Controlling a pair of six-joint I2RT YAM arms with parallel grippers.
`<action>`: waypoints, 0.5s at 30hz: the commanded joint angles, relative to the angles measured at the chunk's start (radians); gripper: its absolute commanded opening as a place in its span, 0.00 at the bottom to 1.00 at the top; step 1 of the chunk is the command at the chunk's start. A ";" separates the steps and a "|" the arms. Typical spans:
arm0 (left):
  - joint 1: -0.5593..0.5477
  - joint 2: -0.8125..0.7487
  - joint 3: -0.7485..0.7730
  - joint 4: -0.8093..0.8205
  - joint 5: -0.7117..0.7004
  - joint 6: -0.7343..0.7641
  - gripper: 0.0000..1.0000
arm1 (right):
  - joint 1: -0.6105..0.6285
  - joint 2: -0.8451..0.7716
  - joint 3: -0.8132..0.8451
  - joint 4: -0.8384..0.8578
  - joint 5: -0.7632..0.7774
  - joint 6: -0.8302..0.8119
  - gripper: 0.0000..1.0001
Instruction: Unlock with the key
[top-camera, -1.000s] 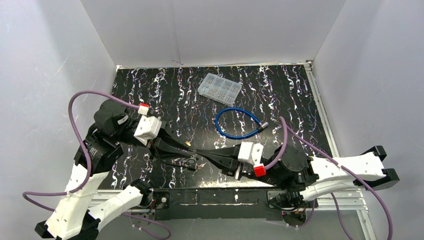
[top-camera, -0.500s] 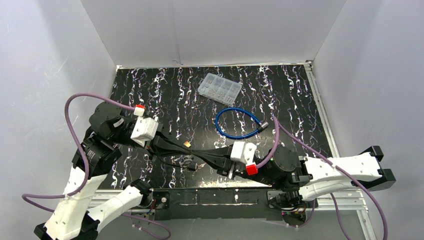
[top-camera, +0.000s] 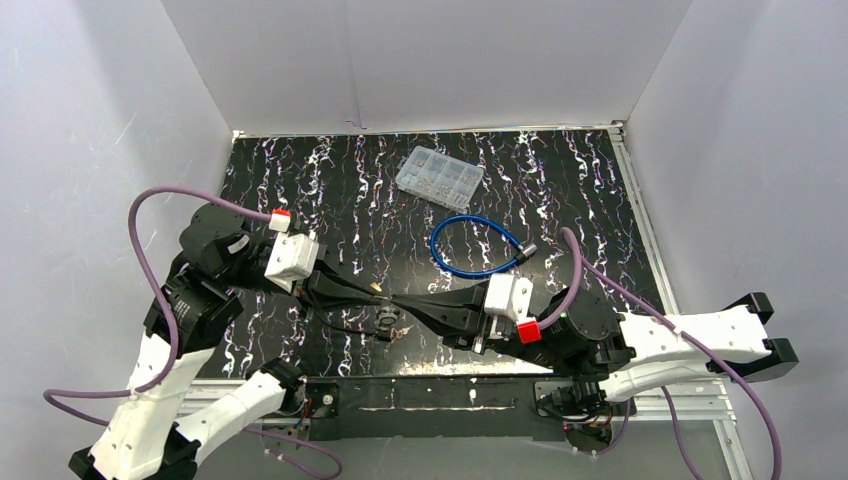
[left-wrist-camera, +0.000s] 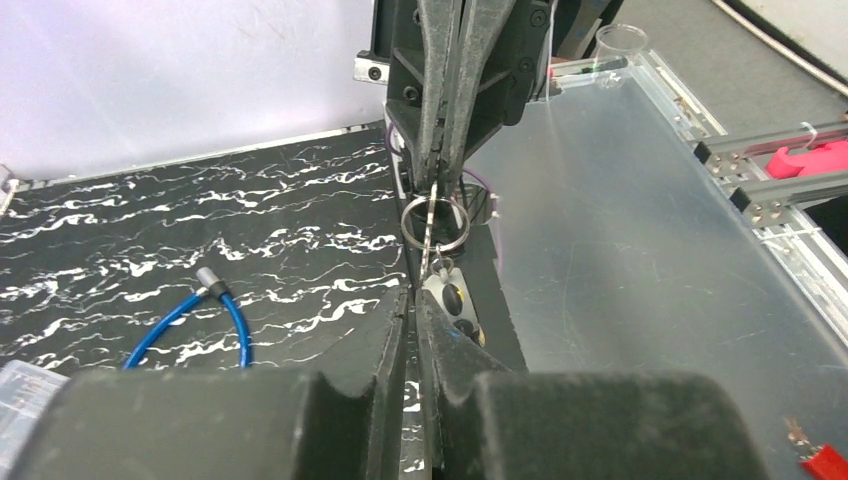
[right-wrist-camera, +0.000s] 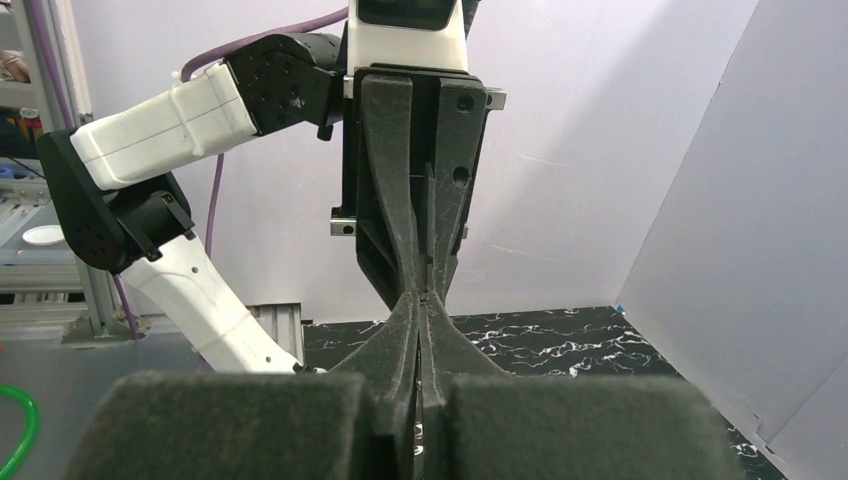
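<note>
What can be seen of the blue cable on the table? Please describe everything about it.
The blue cable is a thin cord with a smooth, plastic-looking blue skin. It lies flat on the black marbled table, curled into one loop. A short grey metal cylinder sits at the loop's right side. The clear box lies farther from the arms, not touching it. Only the table touches it.

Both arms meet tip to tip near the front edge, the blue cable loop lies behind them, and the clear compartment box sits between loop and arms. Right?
No. In the top external view the clear compartment box sits on the far side of the blue cable loop, not on its near side. The rest holds.
</note>
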 joint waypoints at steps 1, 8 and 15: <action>0.014 -0.002 0.020 0.028 -0.021 -0.022 0.07 | 0.002 -0.010 0.002 0.069 -0.007 0.030 0.01; 0.019 -0.004 0.016 0.045 0.040 -0.060 0.34 | 0.002 -0.006 -0.011 0.083 -0.002 0.041 0.01; 0.022 -0.004 0.020 0.050 0.056 -0.069 0.34 | 0.002 -0.005 -0.011 0.085 0.000 0.040 0.01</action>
